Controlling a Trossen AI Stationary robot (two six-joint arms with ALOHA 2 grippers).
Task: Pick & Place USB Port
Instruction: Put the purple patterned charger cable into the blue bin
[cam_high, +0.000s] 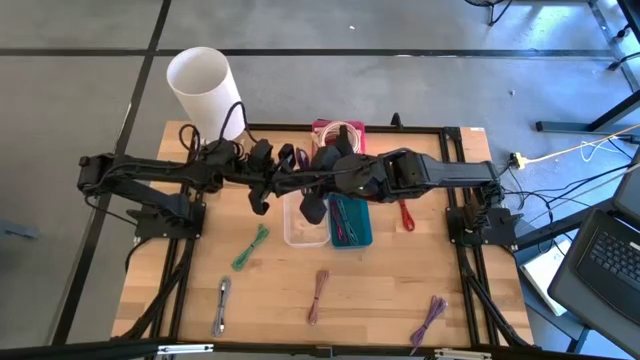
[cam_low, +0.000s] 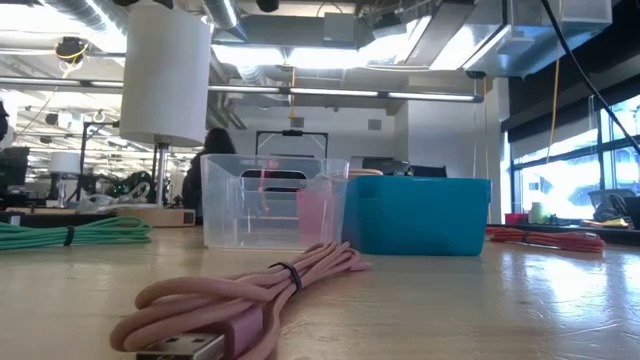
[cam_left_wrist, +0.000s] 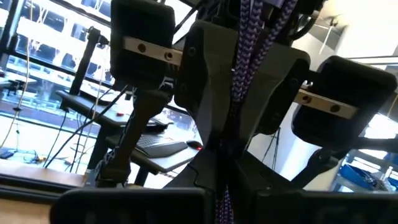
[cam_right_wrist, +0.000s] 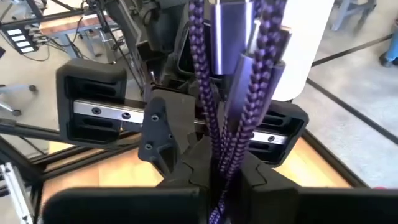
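Both grippers meeting mid-air above the surface (cam_high: 200, 250) centre, just at 11 o'clock of the clear bin (cam_high: 303, 232) and teal bin (cam_high: 352, 222). Purple braided cable (cam_right_wrist: 239, 93) pinched between both: right gripper (cam_right_wrist: 221, 186) fingers clenched on it, metal USB plugs sticking out beyond; left gripper (cam_left_wrist: 224, 186) fingers clenched on the same cable, strands running up between them. In the high view left gripper (cam_high: 285, 160) and right gripper (cam_high: 312, 165) near touching, cable seen as a small purple bit between them. Elsewhere on the surface: green cable (cam_high: 250, 247) at 8 o'clock of the bins, silver cable (cam_high: 221, 305) and pink cable (cam_high: 318, 297) at 6–7 o'clock, another purple cable (cam_high: 429, 320) at 5 o'clock, red cable (cam_high: 405, 214) at 3 o'clock. White cylinder (cam_high: 203, 88) at 11 o'clock
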